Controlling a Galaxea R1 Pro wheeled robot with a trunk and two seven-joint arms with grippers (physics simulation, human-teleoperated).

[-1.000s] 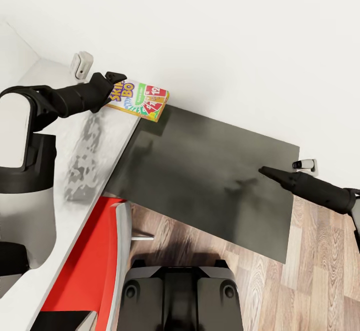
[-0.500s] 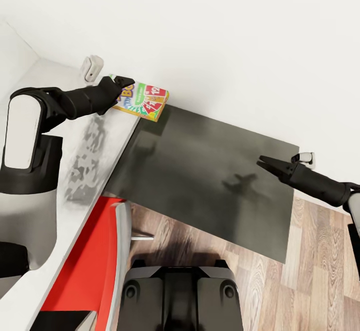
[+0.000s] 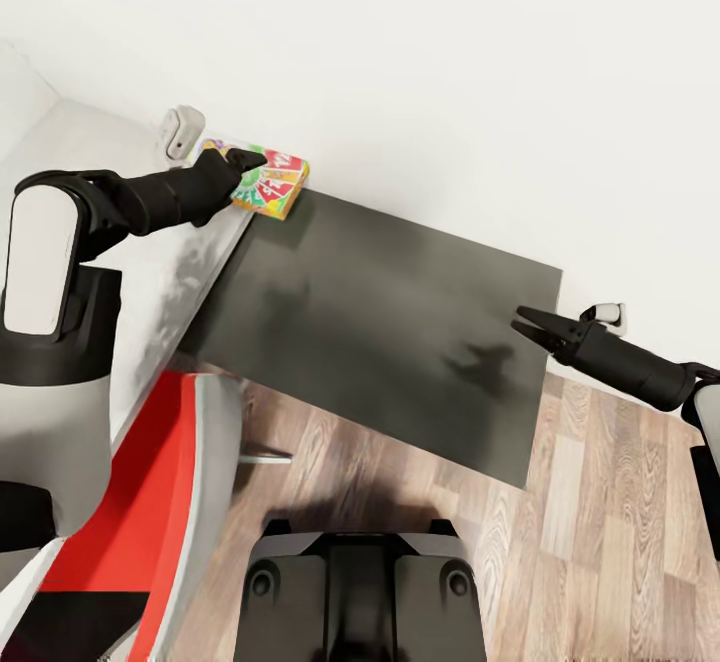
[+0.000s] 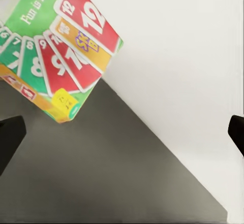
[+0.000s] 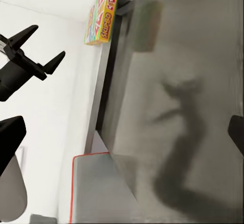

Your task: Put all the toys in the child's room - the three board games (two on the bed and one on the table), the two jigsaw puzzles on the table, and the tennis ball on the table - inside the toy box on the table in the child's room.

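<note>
The left gripper [image 3: 247, 155] now reaches over the game box [image 3: 268, 181], jaws spread. The right gripper [image 3: 532, 326] opens its jaws. The camera view shifts, sliding the scene leftward.

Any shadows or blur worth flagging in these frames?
Head view: sharp, with soft arm shadows on the dark panel. Right wrist view: a smeared, blurry shadow across that panel. Left wrist view: the game box prints crisp, fingers dark at the picture's edges.

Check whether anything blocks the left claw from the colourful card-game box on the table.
Nothing visible does. The left claw, jaws apart, hangs right at the colourful card-game box lying at the white table's corner by the wall, with nothing between them.
</note>
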